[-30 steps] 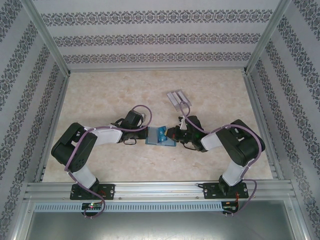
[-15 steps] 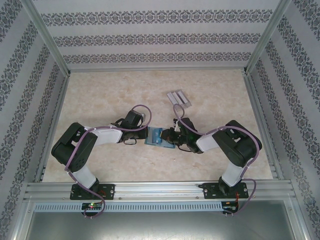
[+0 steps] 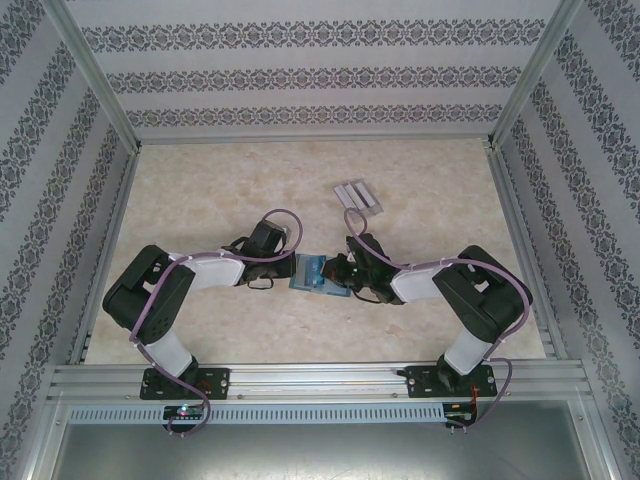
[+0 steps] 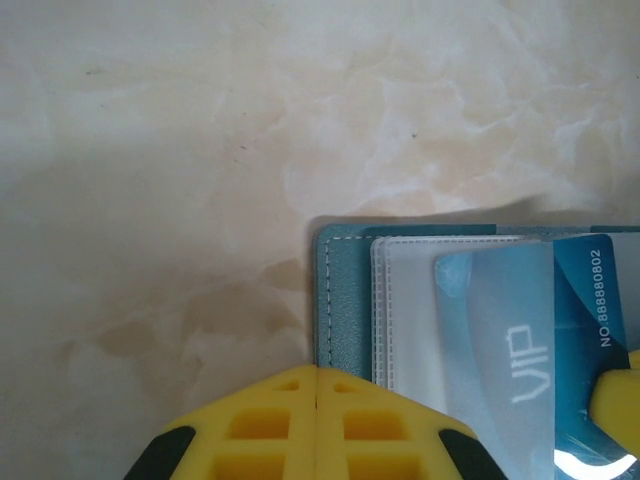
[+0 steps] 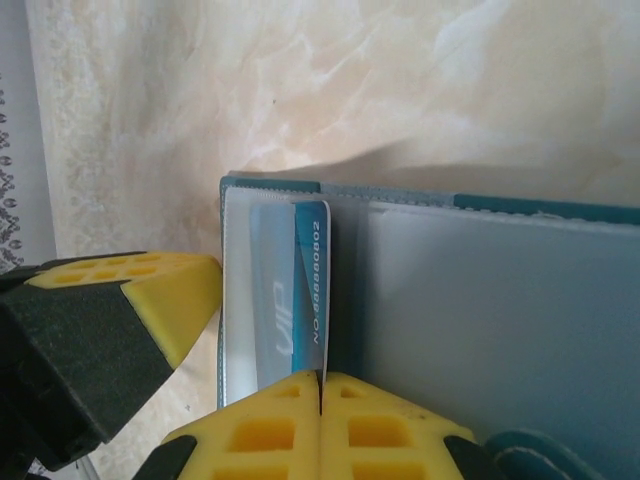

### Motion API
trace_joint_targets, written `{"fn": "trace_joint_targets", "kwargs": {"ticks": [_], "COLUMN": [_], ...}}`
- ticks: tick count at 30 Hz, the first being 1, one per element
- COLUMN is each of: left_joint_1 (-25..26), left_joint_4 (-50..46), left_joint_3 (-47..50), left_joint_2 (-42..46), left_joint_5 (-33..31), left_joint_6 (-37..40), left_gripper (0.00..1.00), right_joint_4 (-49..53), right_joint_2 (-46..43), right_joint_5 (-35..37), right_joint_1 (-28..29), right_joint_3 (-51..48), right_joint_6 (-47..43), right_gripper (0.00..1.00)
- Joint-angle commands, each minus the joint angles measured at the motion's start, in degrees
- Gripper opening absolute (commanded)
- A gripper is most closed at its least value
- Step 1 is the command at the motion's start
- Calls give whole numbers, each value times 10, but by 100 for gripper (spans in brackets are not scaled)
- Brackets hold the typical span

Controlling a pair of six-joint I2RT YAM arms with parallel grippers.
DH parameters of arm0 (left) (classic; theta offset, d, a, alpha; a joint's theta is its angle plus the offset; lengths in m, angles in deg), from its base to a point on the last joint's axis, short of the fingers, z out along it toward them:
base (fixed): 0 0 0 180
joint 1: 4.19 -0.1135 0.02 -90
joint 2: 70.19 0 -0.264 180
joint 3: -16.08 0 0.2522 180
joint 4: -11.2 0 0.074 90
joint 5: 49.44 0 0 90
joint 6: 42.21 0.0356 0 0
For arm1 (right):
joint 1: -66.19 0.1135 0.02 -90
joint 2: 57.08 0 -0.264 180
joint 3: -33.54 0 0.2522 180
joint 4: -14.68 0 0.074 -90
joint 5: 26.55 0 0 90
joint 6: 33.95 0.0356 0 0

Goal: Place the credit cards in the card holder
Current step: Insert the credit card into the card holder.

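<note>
My left gripper (image 4: 317,400) has its yellow fingers pressed together and pinches the card holder's edge. The tips sit at the outer edge of the card holder (image 4: 342,300), with one pad overlapping its teal border. My right gripper (image 5: 320,405) is closed seam to seam at the holder's other side. The long edge of the blue card (image 5: 312,285) runs straight down to that seam, and I cannot tell whether the card is pinched there or only touched. The card lies partly under the clear pocket, its numbered strip uncovered.

The holder lies open near the middle of the table (image 3: 200,190), between my two wrists. From above, bare marble spreads wide to the left, the right and the far side. The grey-white rack (image 3: 357,195) sits just beyond my right wrist, apart from the holder.

Both wrist views cut off the holder's near edge, and my own fingers hide its lower part. From above, my grippers cover its two ends.
</note>
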Motion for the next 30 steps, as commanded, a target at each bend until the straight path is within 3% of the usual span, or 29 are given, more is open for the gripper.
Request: {"fn": "trace_joint_targets", "kwargs": {"ticks": [1, 16, 21, 26, 30], "left_joint_1": [3, 2, 3, 3, 3], "left_joint_4": [-21, -23, -25, -41, -40], "left_joint_3": [15, 17, 15, 15, 9], "left_joint_2": [-16, -12, -8, 10, 20], "left_joint_5": [-11, -13, -12, -34, -16], "left_joint_6": [-6, -10, -8, 4, 21], "left_gripper": [0, 0, 0, 0, 16], "right_joint_4": [31, 58, 89, 180, 251], "right_joint_2": [15, 55, 49, -15, -71], "right_joint_5": [47, 46, 39, 74, 104], "right_joint_1": [9, 47, 45, 39, 37], "right_joint_3": [5, 57, 59, 60, 59], "right_joint_6": [15, 17, -5, -54, -89], "right_gripper": [0, 8, 19, 29, 35]}}
